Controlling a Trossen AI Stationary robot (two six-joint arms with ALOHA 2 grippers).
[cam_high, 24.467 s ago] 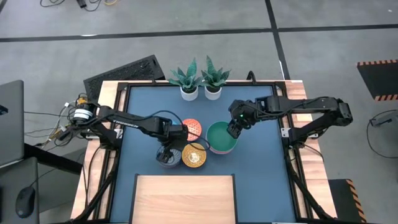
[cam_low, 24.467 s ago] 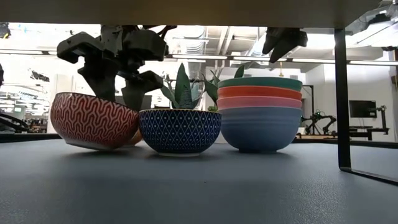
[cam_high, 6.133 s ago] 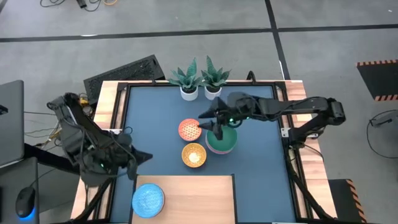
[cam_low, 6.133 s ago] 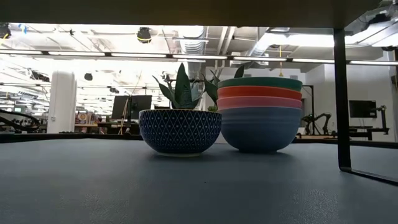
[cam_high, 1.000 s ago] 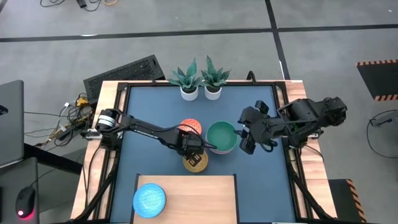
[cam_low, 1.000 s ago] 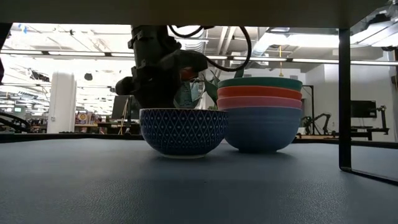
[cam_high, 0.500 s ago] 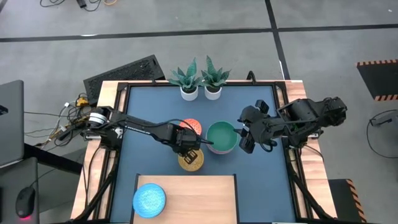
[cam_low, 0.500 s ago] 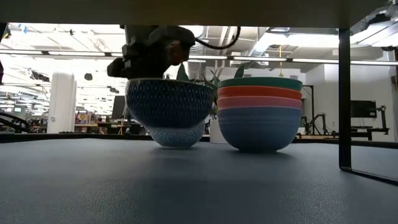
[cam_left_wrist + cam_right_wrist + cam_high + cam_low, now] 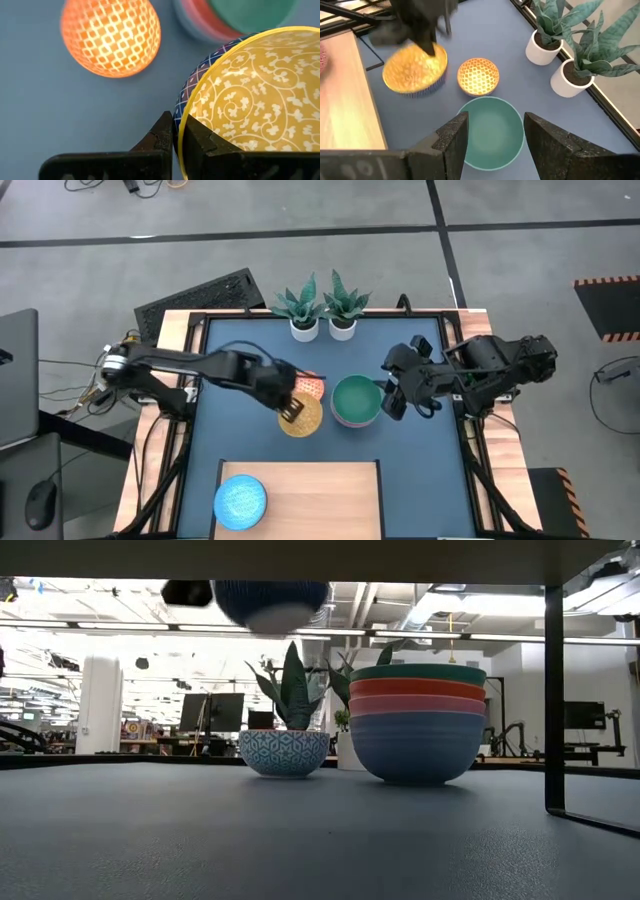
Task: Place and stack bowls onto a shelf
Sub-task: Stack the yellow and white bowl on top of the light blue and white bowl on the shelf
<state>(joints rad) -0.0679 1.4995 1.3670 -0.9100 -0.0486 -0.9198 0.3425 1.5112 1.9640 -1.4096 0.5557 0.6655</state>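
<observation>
My left gripper (image 9: 292,410) is shut on a small bowl (image 9: 302,418), yellow patterned inside and dark blue outside, which hangs high above the table (image 9: 270,598). An orange-red bowl (image 9: 310,385) rests on its base on the blue tabletop beside it. To its right stands a stack of larger bowls, green on top (image 9: 356,400), blue at the bottom (image 9: 417,745). A blue patterned bowl (image 9: 240,500) sits on the pale wooden shelf (image 9: 320,500). My right gripper (image 9: 392,398) stands open at the stack's right side, touching nothing. My left gripper pinches the yellow bowl's rim (image 9: 179,117) on its far-left side, one finger (image 9: 197,140) inside the bowl and the other finger (image 9: 162,132) outside. The fingers come from above, pointing down. The bowl is lifted clear of the table, mouth up.
Two white pots with green plants (image 9: 320,308) stand at the table's far edge. Wooden side rails (image 9: 172,350) and black frame bars border the tabletop. The shelf's right part (image 9: 340,500) is bare wood.
My left gripper has risen with the yellow bowl, lifting it from the table to well above it and drifting slightly toward the table's far edge. The orange-red bowl behind it now shows in the low view. My right arm has risen and moved a little sideways.
</observation>
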